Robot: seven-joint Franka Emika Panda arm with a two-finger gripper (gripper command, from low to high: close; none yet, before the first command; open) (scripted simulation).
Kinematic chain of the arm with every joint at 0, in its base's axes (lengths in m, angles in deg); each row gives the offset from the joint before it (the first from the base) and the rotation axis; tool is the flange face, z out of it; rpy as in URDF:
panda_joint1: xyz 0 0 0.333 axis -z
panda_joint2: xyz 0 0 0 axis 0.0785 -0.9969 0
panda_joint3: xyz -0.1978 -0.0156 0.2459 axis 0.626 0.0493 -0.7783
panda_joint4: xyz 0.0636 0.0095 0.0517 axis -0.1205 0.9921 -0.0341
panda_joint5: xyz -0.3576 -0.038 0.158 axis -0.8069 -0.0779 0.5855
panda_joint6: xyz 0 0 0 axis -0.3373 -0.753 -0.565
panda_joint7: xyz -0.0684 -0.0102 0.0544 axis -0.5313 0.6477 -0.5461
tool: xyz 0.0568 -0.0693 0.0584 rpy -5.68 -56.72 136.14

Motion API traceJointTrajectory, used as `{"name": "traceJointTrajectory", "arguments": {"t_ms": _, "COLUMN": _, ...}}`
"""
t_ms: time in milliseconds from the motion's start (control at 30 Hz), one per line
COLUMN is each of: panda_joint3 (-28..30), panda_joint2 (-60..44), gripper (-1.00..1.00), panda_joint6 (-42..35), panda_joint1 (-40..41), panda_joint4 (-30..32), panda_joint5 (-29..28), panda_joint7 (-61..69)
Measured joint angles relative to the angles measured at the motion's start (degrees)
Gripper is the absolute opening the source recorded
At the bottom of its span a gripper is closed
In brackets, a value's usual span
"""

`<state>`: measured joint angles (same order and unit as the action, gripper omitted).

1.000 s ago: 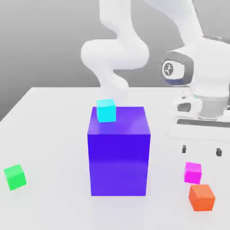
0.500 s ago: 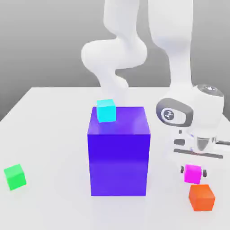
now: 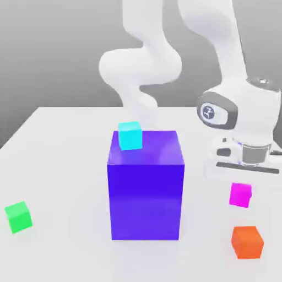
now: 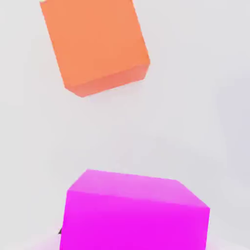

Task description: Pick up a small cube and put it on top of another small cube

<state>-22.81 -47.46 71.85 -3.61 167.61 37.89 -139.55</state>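
The small magenta-pink cube (image 3: pixel 240 194) hangs a little above the white table, lifted clear of it, with my gripper (image 3: pixel 241 190) shut on it from above. In the hand view the same cube (image 4: pixel 134 212) sits close between the jaws, with the orange cube (image 4: pixel 95 44) on the table beyond it. A small cyan cube (image 3: pixel 130 135) rests on the back left corner of the big blue-violet block (image 3: pixel 145 184), to the exterior view's left of my hand.
The orange cube (image 3: pixel 247 242) lies on the table just below and in front of the held cube. A green cube (image 3: pixel 18 216) sits far off at the exterior view's left. The tall blue-violet block stands mid-table.
My hand came down over the magenta cube, shut on it, and has now risen with it. The cube has left the table beside the orange cube.
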Motion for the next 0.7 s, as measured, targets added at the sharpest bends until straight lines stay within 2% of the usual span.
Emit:
{"name": "traceJointTrajectory", "arguments": {"t_ms": 233, "panda_joint3": 4.8, "panda_joint2": -5.2, "gripper": -1.00, "panda_joint6": -9.6, "panda_joint1": 8.5, "panda_joint4": -10.9, "panda_joint5": 1.8, "panda_joint7": 13.9}}
{"name": "traceJointTrajectory", "arguments": {"t_ms": 700, "panda_joint3": 20.9, "panda_joint2": 0.1, "gripper": -1.00, "panda_joint6": -10.4, "panda_joint1": 32.5, "panda_joint4": -9.8, "panda_joint5": 7.6, "panda_joint7": 37.6}}
